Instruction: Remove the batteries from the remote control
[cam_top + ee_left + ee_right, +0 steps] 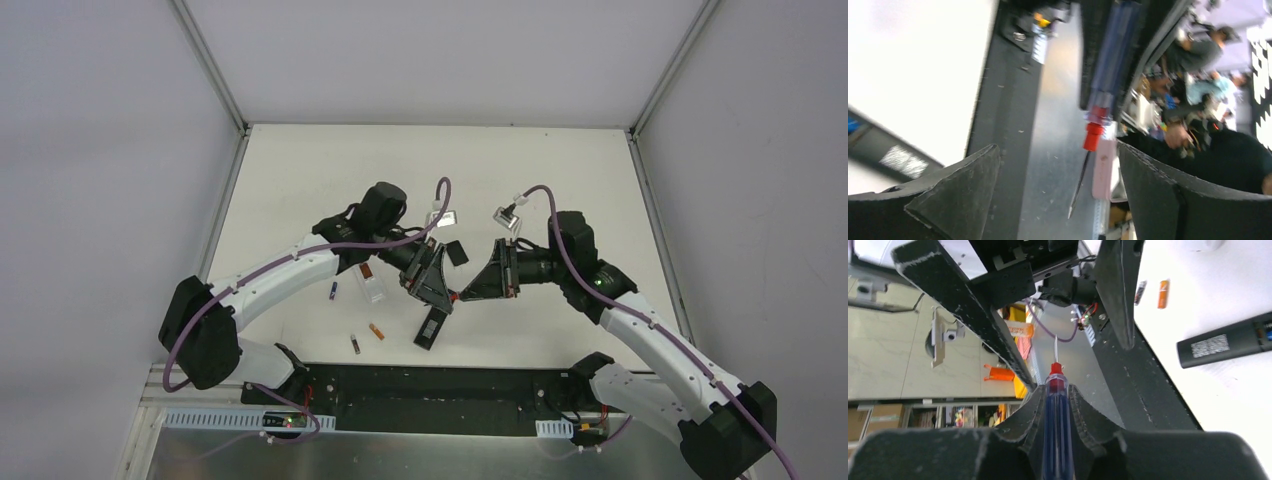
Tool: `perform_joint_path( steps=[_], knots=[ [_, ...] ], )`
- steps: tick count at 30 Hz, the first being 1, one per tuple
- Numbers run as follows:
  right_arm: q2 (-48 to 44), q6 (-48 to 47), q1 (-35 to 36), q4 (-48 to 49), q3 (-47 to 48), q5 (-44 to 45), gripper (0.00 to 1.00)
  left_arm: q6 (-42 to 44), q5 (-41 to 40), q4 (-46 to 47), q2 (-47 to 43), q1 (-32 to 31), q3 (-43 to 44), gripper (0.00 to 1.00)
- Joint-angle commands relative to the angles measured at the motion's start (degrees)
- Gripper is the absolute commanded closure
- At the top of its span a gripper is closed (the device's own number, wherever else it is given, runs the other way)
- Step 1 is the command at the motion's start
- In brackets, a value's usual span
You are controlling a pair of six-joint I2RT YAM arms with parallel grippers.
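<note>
A black remote [431, 327] lies on the white table near the front; it also shows in the right wrist view [1223, 344]. Loose batteries lie left of it: a blue one [333, 291], a dark one [354, 343] and an orange one [377, 331]. The orange battery [1162, 293] and the dark battery [1140, 291] show in the right wrist view too. My right gripper [472, 291] [1055, 395] is shut on a blue-handled screwdriver [1056, 430]. Its tip points at my left gripper [443, 293] [1058, 195], which is open and empty, above the black remote. The screwdriver [1093, 135] hangs between the left jaws, touching neither.
A clear plastic case [373, 288] lies left of my left gripper, with an orange cell [366, 271] at its far end. A small black cover piece [457, 252] lies behind the grippers. The black base rail [440, 385] runs along the table's front edge.
</note>
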Motion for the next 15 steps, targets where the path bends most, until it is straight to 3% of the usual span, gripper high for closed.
perform_joint_path(
  steps=[1,4,7,10,15],
  knots=[
    [0.3,-1.9,0.0,-3.0,1.2,7.4,1.0,-0.4,-21.9,0.9,-4.0,1.4,-3.4,0.08],
    [0.9,-2.4,0.0,-7.1,1.7,15.1,1.0,-4.0,-30.8,1.0,-5.3,3.7,-6.9,0.01],
    [2.7,-3.5,0.0,-13.6,3.5,25.2,1.0,-6.2,-39.0,0.3,-5.4,4.6,-9.6,0.01],
    [6.1,-3.7,0.0,-20.0,5.8,34.3,1.0,-6.9,-41.1,-0.1,-3.5,4.1,-11.3,0.01],
    [11.5,-2.9,0.5,-22.7,7.1,37.5,1.0,-10.9,-47.6,-0.1,0.4,1.2,-12.3,0.01]
  ],
)
